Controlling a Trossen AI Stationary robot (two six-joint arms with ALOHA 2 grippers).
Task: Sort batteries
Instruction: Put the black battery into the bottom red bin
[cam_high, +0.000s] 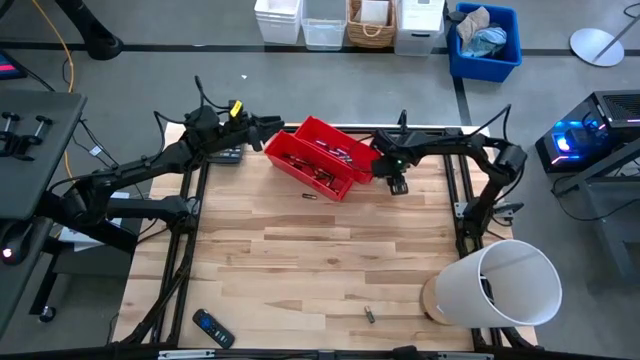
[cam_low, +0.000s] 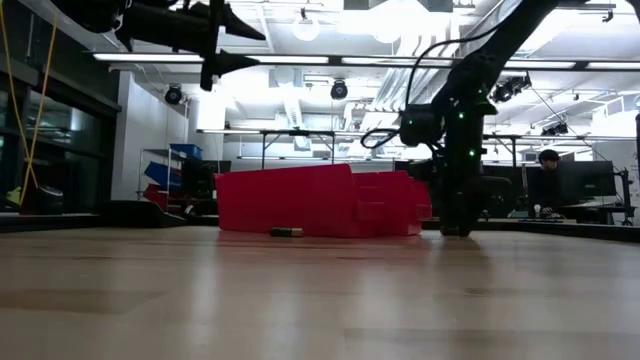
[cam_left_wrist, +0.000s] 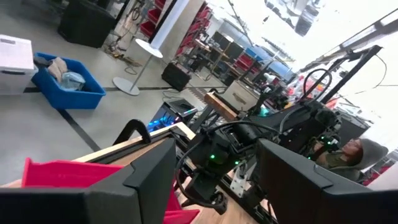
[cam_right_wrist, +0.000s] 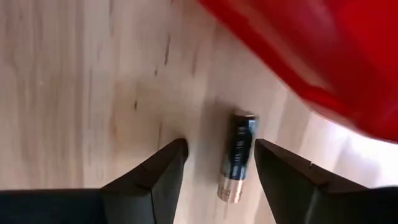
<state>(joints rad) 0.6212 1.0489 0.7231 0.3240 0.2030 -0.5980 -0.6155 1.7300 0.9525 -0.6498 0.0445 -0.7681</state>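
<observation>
- The wooden table (cam_high: 300, 260) has two red bins (cam_high: 322, 157) sitting side by side near its far edge.
- Inside the red bins lie lots of little batteries (cam_high: 318, 172), some in each bin.
- One loose battery (cam_high: 309, 196) lies on the wood just in front of the bins. In the low view it shows as a small dark stick (cam_low: 286, 232) right by the red wall (cam_low: 300, 200).
- Another small battery (cam_high: 369, 315) lies far away, close to the near edge of the table.
- The right gripper (cam_high: 397, 184) is down low at the right end of the bins. In the low view its arm (cam_low: 455, 150) reaches down to the table top.
- The right wrist view shows a battery (cam_right_wrist: 237, 155) lying flat on the wood, next to the red bin (cam_right_wrist: 323, 50).
- The right gripper (cam_right_wrist: 217, 165) has its two fingers (cam_right_wrist: 155, 177) spread apart. The battery lies between them, nearer to one finger. The fingers are not squeezing it.
- The left gripper (cam_high: 272, 125) is up in the air by the left end of the bins. In the low view it hangs high above the table (cam_low: 225, 45).
- The left fingers (cam_left_wrist: 146, 180) are wide apart and hold nothing.
- A flat black remote (cam_high: 213, 328) lies at the near left corner of the table.
- A big white tube (cam_high: 500, 285) stands at the near right corner.
- A blue box (cam_high: 485, 40) with cloths sits on the floor past the table.
- A person (cam_low: 548, 180) sits at a desk far back in the room.
</observation>
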